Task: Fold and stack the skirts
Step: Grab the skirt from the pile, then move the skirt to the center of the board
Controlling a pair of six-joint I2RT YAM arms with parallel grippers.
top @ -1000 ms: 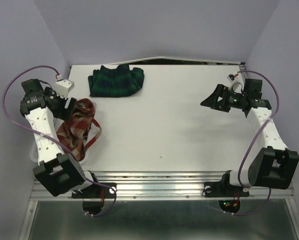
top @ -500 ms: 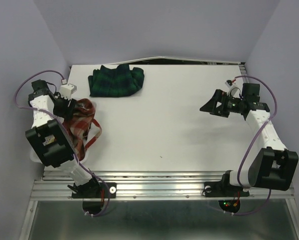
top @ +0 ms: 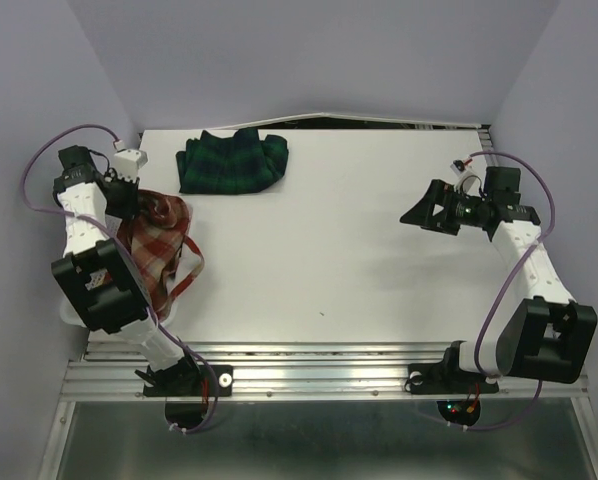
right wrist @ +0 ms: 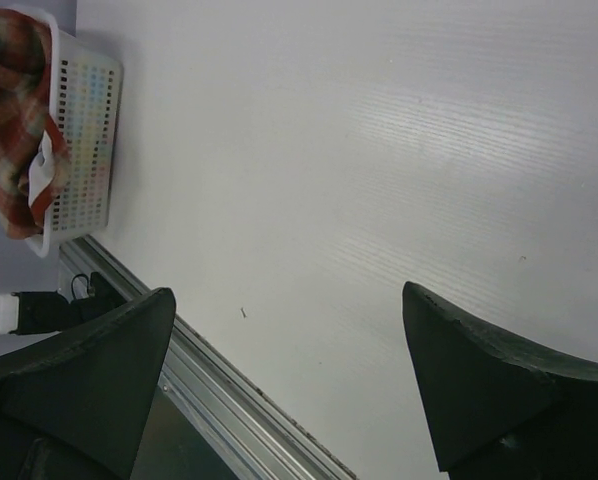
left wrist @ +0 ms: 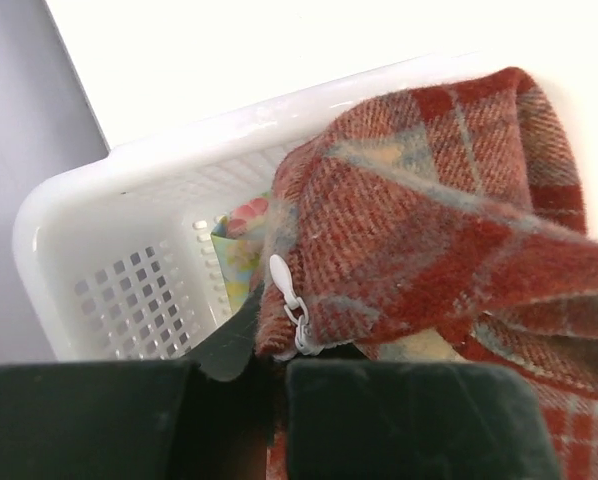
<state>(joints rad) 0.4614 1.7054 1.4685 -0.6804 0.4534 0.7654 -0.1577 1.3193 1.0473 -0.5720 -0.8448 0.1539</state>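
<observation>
The red-and-cream plaid skirt (top: 157,248) hangs out of the white mesh basket (left wrist: 119,270) at the table's left edge. My left gripper (top: 132,203) is at its far end. In the left wrist view the left gripper (left wrist: 275,372) is shut on the red-and-cream plaid skirt (left wrist: 419,240), its edge pinched beside a white zip pull (left wrist: 289,300). A bit of the pastel flowered skirt (left wrist: 241,238) shows inside the basket beneath it. The dark green-navy plaid skirt (top: 232,162) lies crumpled at the back of the table. My right gripper (top: 426,212) hovers open over the right side, holding nothing.
In the right wrist view, the basket (right wrist: 87,130) with the red skirt (right wrist: 14,110) sits far off at the upper left, and the table's metal front rail (right wrist: 209,400) runs below. Purple walls close in on both sides, the left one close beside the basket.
My left gripper has shut on the red skirt's edge, and the left arm has dipped a little at the far left. The right arm has barely moved.
</observation>
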